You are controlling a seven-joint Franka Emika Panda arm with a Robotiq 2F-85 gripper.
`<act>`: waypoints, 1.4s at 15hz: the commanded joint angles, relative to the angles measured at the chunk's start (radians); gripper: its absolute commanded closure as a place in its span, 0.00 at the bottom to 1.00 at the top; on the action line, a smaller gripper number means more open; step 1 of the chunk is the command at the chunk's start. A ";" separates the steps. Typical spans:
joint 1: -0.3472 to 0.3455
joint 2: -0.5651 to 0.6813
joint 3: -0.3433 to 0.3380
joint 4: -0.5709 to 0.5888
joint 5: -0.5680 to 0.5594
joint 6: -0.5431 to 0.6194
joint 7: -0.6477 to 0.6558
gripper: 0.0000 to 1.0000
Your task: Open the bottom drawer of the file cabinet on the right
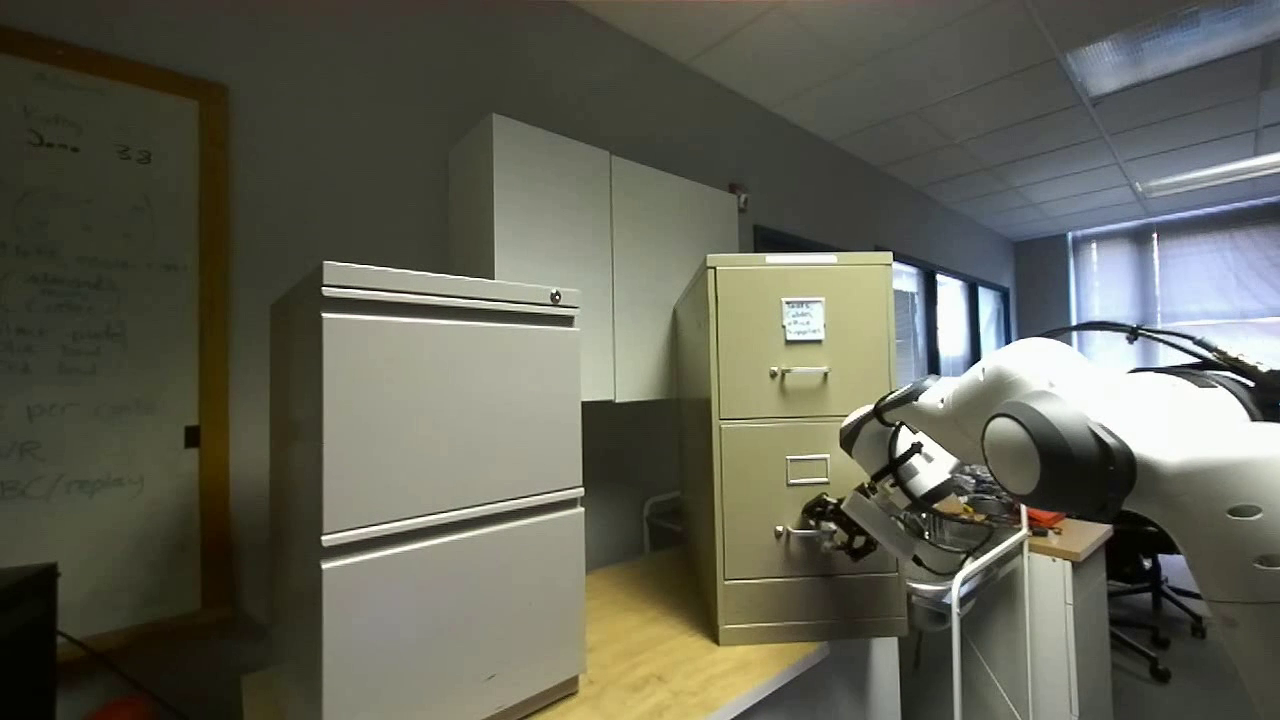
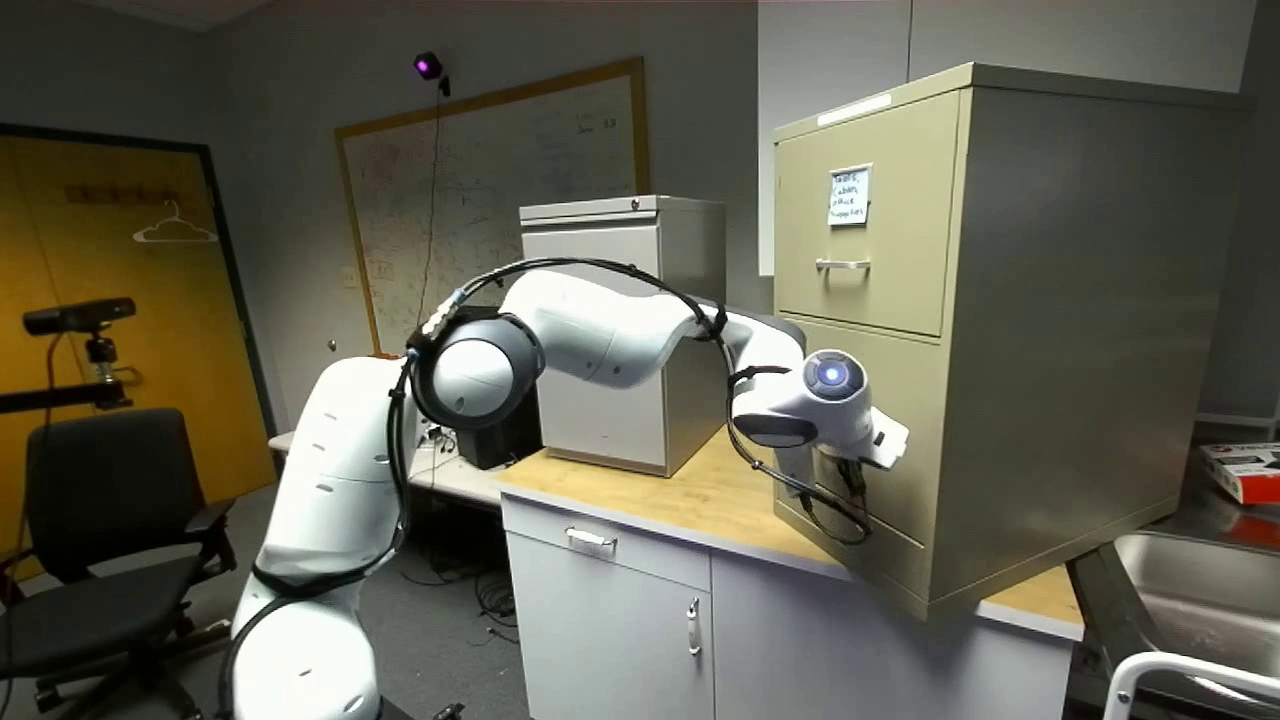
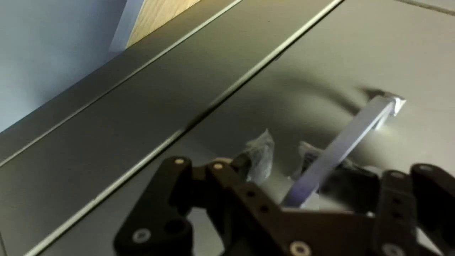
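1. Location: the plain beige-yellow metal bottom drawer (image 1: 758,500) sits beneath the paper-labelled upper drawer (image 1: 760,345) of the tall, narrow beige-yellow metal file cabinet (image 2: 1070,330); the cabinet stands on the pale wooden countertop (image 1: 650,620);
2. Gripper: the black two-fingered gripper (image 3: 284,153) is at the drawer's silver bar handle (image 3: 337,153);
3. Jaws: parted, gap visible between fingertips (image 3: 263,156); in the wrist view the handle crosses in front of one finger; contact cannot be determined.
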State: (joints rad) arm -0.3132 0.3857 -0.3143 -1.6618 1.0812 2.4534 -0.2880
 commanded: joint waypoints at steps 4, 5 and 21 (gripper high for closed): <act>0.042 -0.158 0.075 -0.226 -0.288 0.079 0.078 0.93; 0.033 -0.158 0.090 -0.238 -0.277 0.101 0.072 0.92; 0.063 -0.383 0.110 -0.545 -0.229 0.218 0.009 0.93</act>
State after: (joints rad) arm -0.2818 0.1213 -0.2286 -2.0111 0.8732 2.7133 -0.2474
